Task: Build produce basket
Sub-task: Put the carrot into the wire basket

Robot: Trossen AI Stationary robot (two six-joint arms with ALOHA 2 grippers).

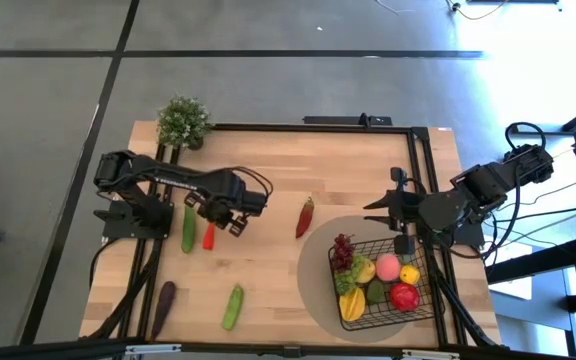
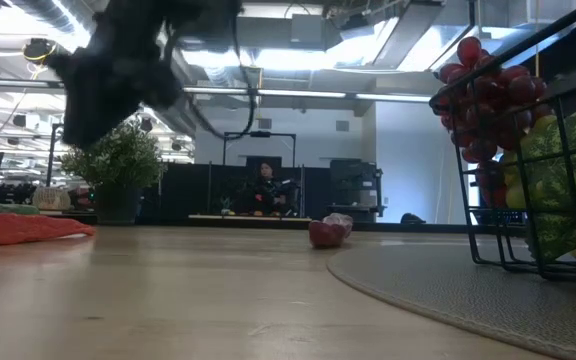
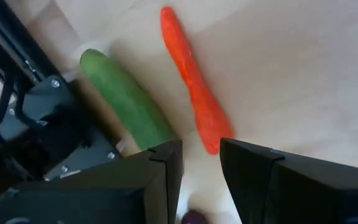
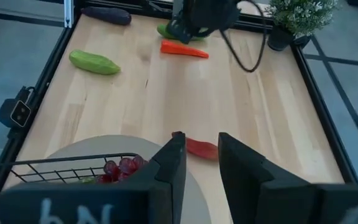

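The black wire basket [image 1: 388,285] stands on a grey round mat at the table's near right. It holds dark red grapes [image 1: 343,250], a pink peach, a red apple and yellow and green pieces. An orange carrot [image 3: 194,93] and a green cucumber [image 3: 126,102] lie side by side on the wood at the left. My left gripper [image 3: 201,177] hangs part open well above the carrot's end, pointing down, with nothing between its fingers. My right gripper [image 4: 196,162] is part open and empty, raised beside the basket's far edge [image 1: 393,212]. A red chili [image 1: 305,216] lies mid-table.
A dark eggplant [image 1: 164,303] and a light green vegetable [image 1: 232,306] lie near the front left edge. A potted plant [image 1: 183,122] stands at the far left corner. A black frame [image 1: 308,127] runs along the table's edges. Bare wood lies between the chili and the carrot.
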